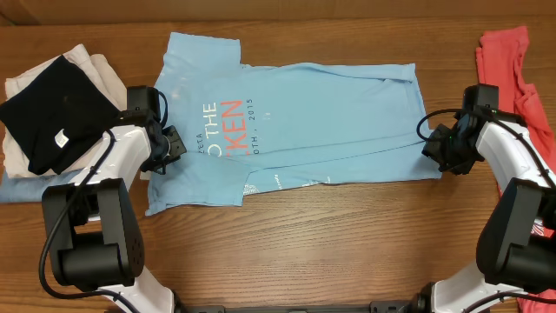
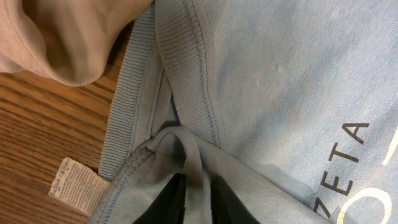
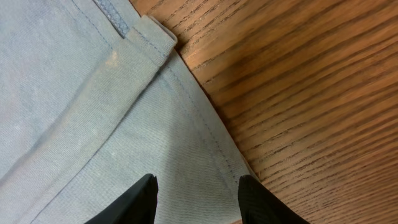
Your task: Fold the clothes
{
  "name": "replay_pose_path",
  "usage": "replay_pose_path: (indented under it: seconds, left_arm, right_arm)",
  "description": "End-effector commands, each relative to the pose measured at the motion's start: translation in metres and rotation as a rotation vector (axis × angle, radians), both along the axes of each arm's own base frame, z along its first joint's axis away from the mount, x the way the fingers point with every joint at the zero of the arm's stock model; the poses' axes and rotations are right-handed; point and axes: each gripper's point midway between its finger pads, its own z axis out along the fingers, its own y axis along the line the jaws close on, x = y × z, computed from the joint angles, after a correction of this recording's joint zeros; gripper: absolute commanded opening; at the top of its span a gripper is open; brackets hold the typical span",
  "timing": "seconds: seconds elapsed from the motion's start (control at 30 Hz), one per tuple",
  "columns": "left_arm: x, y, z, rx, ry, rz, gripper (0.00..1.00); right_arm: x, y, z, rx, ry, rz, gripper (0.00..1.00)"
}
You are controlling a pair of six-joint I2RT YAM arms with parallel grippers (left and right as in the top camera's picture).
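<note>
A light blue T-shirt (image 1: 295, 122) with dark and orange lettering lies spread across the middle of the wooden table, partly folded. My left gripper (image 1: 169, 148) is at the shirt's left edge by the collar, closing on a fold of the blue fabric (image 2: 196, 168). The collar ribbing (image 2: 127, 106) and a white tag (image 2: 74, 186) show in the left wrist view. My right gripper (image 1: 447, 152) is at the shirt's lower right corner, open, its fingers (image 3: 196, 190) straddling the hem corner (image 3: 205, 143) without closing on it.
A stack of folded clothes, a black garment (image 1: 48, 109) on beige ones (image 1: 95, 69), lies at the far left; the beige cloth (image 2: 62, 37) is close to the left gripper. A red garment (image 1: 512, 65) lies at the far right edge.
</note>
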Motion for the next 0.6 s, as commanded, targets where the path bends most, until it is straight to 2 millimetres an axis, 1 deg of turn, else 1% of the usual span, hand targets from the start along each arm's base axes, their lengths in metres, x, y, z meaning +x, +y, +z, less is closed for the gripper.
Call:
replay_pose_path:
  seconds: [0.0, 0.13, 0.23, 0.33, 0.47, 0.57]
  left_arm:
    - [-0.0046, 0.0018, -0.0081, 0.018, 0.027, -0.016, 0.17]
    - [-0.0054, 0.0025, -0.0083, 0.022, 0.030, -0.015, 0.15]
    - [-0.0070, 0.0023, -0.0087, 0.021, 0.037, -0.015, 0.19]
    - [-0.0085, 0.0028, -0.0089, 0.024, 0.043, -0.014, 0.16]
    - [-0.0088, 0.0054, -0.0087, 0.039, 0.045, -0.011, 0.16]
    - [-0.0098, 0.0055, -0.0116, 0.040, 0.053, -0.011, 0.11]
  right_arm:
    - [-0.0006, 0.0003, -0.0004, -0.006, 0.002, 0.005, 0.46]
    - [-0.0007, -0.0001, -0.0005, -0.008, 0.002, 0.005, 0.46]
    - [-0.0024, -0.0024, -0.0008, -0.022, 0.010, 0.003, 0.46]
    - [-0.0043, -0.0053, -0.0011, -0.038, 0.019, 0.000, 0.46]
    - [-0.0048, -0.0060, -0.0011, -0.043, 0.022, -0.001, 0.46]
    - [-0.0048, -0.0060, -0.0011, -0.043, 0.022, -0.001, 0.46]
